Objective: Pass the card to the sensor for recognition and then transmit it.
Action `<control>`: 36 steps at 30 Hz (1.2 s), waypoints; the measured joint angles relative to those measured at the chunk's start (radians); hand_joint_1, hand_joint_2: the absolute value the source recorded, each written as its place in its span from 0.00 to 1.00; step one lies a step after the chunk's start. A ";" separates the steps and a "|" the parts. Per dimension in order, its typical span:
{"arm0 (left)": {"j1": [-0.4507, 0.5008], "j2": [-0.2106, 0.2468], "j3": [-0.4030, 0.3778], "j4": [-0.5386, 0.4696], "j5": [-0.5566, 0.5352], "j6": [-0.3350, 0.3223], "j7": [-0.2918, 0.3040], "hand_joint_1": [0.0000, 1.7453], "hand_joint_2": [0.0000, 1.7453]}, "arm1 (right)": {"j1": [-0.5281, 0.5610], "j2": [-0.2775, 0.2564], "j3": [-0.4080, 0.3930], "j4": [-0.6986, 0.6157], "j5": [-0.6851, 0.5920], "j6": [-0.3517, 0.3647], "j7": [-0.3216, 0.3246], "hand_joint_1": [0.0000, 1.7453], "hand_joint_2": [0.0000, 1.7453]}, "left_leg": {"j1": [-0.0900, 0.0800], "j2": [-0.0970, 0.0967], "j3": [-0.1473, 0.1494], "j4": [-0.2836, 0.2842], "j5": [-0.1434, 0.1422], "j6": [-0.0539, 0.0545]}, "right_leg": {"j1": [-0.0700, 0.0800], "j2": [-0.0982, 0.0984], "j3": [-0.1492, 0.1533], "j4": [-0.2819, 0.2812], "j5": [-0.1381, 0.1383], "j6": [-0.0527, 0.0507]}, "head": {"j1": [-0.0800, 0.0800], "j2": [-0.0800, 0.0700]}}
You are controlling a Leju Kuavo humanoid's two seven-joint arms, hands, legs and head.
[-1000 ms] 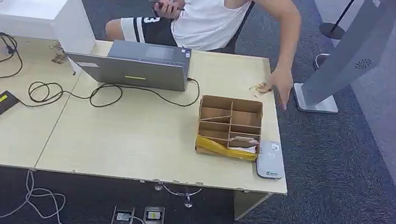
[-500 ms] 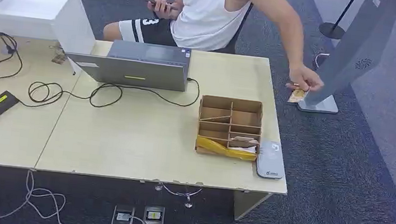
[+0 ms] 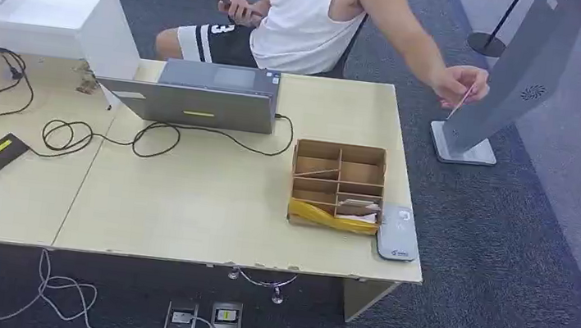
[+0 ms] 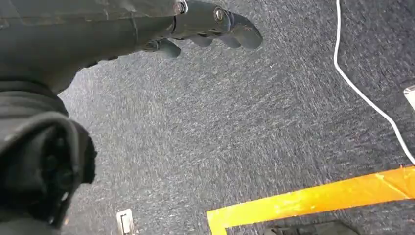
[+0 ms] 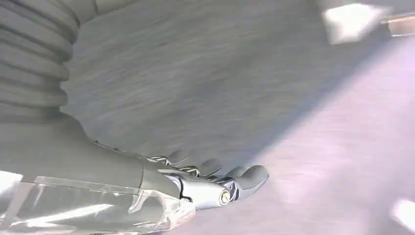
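We see our left hand (image 4: 205, 27) hanging above grey carpet (image 4: 235, 127), fingers spread apart and holding nothing. Our right hand (image 5: 210, 183) likewise hangs over blurred floor, fingers slightly curled apart, holding nothing. On the table (image 3: 200, 203), a grey sensor (image 3: 397, 233) lies at the near right corner, just beside a divided cardboard box (image 3: 338, 184). Behind stands a laptop (image 3: 196, 95). Beyond the table's far right corner, a seated person's hand (image 3: 460, 84) holds the card (image 3: 460, 102) off the table.
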 joint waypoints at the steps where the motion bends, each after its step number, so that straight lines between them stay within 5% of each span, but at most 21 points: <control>1: 0.000 0.001 0.000 0.000 0.000 0.000 -0.001 0.00 0.00 | -0.047 -0.017 0.016 -0.020 -0.044 0.011 0.003 0.00 1.00 | 0.000 0.000 0.000 0.000 0.000 0.001 | 0.000 0.000 0.000 0.000 0.000 0.000 | 0.000 0.000; 7: 0.001 0.006 0.000 0.000 -0.013 -0.013 -0.003 0.00 0.00 | -0.217 -0.087 0.240 -0.172 -0.351 0.012 0.071 0.00 1.00 | 0.000 -0.007 -0.003 0.000 0.001 0.002 | 0.000 -0.008 0.001 0.000 0.000 0.000 | 0.000 0.000; 19: -0.018 0.011 -0.017 0.000 -0.035 -0.024 -0.003 0.00 0.00 | -0.321 -0.078 0.671 -0.412 -0.471 0.013 0.105 0.00 1.00 | 0.001 -0.006 -0.003 0.000 0.002 0.002 | 0.001 -0.007 0.001 0.000 0.000 0.000 | 0.000 0.000; 27: -0.036 0.011 -0.025 0.000 -0.055 -0.042 -0.003 0.00 0.00 | -0.354 -0.033 0.885 -0.571 -0.401 0.097 0.144 0.00 1.00 | 0.001 -0.005 -0.003 0.000 0.002 0.002 | 0.001 -0.005 0.000 0.001 0.000 0.000 | 0.000 0.000; 36: -0.073 0.009 -0.041 -0.002 -0.081 -0.068 0.005 0.00 0.00 | -0.467 0.100 1.178 -0.573 -0.112 0.234 0.089 0.00 1.00 | 0.003 -0.009 -0.005 0.000 0.004 0.001 | 0.003 -0.009 -0.001 0.002 0.000 0.000 | 0.001 0.000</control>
